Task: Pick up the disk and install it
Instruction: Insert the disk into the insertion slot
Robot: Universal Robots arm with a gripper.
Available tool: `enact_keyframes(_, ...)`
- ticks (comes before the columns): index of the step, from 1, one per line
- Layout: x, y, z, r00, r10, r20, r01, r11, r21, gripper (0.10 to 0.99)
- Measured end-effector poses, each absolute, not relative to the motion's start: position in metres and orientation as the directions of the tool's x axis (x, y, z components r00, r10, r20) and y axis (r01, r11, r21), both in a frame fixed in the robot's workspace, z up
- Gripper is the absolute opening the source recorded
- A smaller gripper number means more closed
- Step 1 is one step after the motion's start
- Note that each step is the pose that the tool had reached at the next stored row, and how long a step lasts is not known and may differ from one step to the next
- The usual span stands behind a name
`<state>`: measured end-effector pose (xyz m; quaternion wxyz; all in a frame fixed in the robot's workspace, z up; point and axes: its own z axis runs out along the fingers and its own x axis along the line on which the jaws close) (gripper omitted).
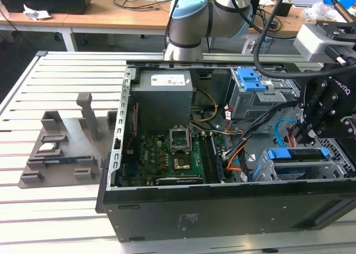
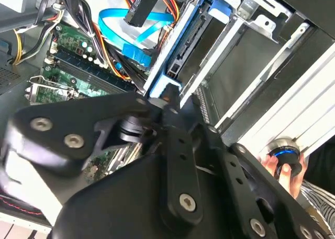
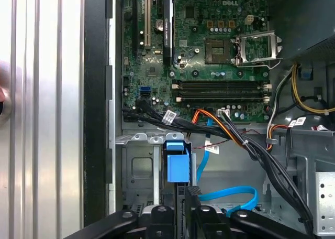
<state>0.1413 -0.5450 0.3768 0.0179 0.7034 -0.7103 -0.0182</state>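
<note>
The disk point(image 1: 296, 153), in its bright blue carrier bracket, sits in the grey metal drive cage point(image 1: 334, 167) at the front corner of the open computer case, on the exterior view's right. My gripper point(image 1: 307, 136) hangs directly over the cage. In the first wrist view the blue end of the disk point(image 3: 177, 165) stands edge-on just beyond my gripper point(image 3: 186, 197), whose fingers are drawn close together on it. The second wrist view shows the disk point(image 2: 184, 47) lying along the cage rails, with my fingertips point(image 2: 168, 98) at its blue end.
The case holds a green motherboard point(image 1: 167, 154), a power supply point(image 1: 164, 95), cable bundles point(image 1: 261, 123) and a second cage with a blue latch point(image 1: 250, 78). A grey fixture point(image 1: 61, 148) stands on the slatted table. A person's hand point(image 2: 285, 168) grips a knob beside the case.
</note>
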Motion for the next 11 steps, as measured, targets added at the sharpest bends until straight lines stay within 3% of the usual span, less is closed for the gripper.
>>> enact_keyframes(1,0.1413,-0.5450,0.3767,-0.010,-1.000,0.000,-0.999,0.010,0.051,0.235)
enact_keyframes(3,0.1413,-0.5450,0.3767,-0.010,-1.000,0.000,-0.999,0.010,0.051,0.106)
enact_keyframes(11,0.1414,-0.5450,0.3766,-0.010,-1.000,0.000,-0.999,0.010,0.051,0.106)
